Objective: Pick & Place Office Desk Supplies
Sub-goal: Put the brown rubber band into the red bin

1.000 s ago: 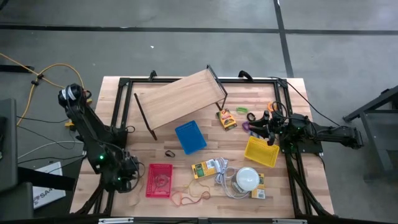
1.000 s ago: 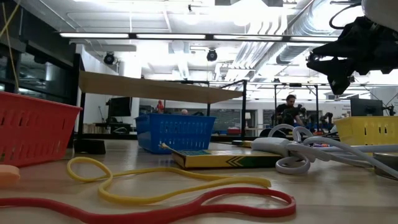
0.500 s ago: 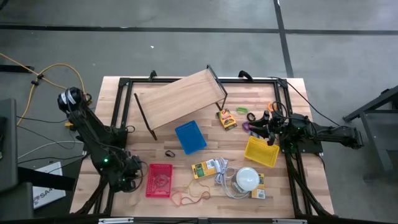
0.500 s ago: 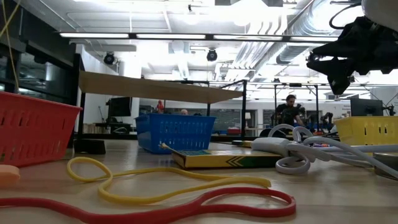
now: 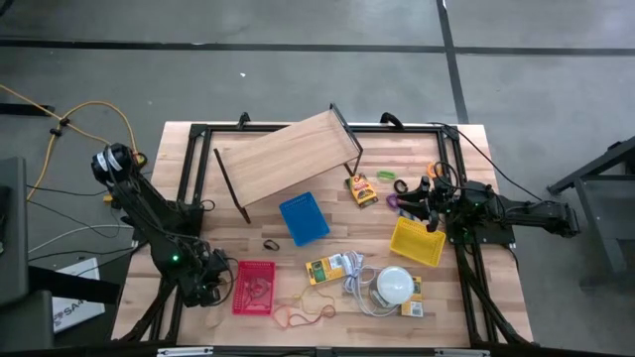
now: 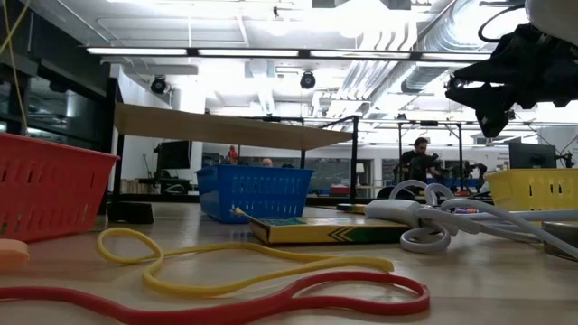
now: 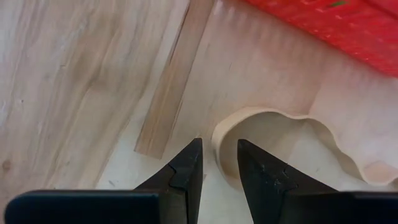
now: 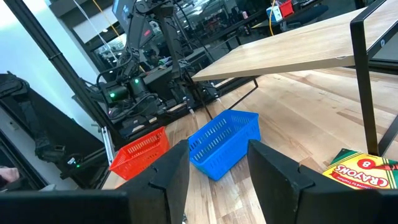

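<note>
While my left gripper (image 7: pixel 216 167) sits low over the table's (image 5: pixel 466 307) front-left corner, just beside the red basket (image 5: pixel 254 288), its 2 fingers (image 7: pixel 186 171) stand a narrow gap apart and hold nothing; a tan rubber band (image 7: pixel 273 134) lies on the wood with its loop right at the fingertips. My right gripper (image 8: pixel 214 165) hovers above the table at the right side, near the yellow basket (image 5: pixel 417 241), fingers part open and empty, looking across at the blue basket (image 8: pixel 225 142) and the wooden shelf (image 8: pixel 292 46). A Crayons box (image 8: pixel 364 167) lies close to it. Red (image 6: pixel 226 302) and yellow rubber bands (image 6: pixel 217 262) lie loose at the front edge, a yellow-green packet (image 5: pixel 325 269) beside the white dome (image 5: pixel 394 285).
</note>
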Motion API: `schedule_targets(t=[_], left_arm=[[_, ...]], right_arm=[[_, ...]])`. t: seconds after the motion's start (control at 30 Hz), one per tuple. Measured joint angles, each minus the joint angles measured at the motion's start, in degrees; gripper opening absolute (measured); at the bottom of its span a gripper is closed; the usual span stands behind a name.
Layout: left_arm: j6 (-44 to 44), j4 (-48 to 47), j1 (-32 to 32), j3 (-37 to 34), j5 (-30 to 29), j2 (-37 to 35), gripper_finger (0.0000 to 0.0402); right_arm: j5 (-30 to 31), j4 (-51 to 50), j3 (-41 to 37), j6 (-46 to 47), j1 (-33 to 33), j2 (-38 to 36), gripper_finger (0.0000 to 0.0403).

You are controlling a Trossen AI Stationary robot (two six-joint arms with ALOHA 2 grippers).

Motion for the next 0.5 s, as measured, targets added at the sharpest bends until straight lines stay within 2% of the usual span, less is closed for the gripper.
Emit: schedule_targets(t=[0.33,0.5], left_arm=[[-0.09,0.19,0.0,0.02,0.21,0.61,0.0094],[-0.11,0.19,0.0,0.0,0.35,0.61,0.0068]], right_arm=[[0.0,0.0,0.0,0.0,0.01,0.0,0.015],[0.0,0.0,0.0,0.0,0.02,0.0,0.015]])
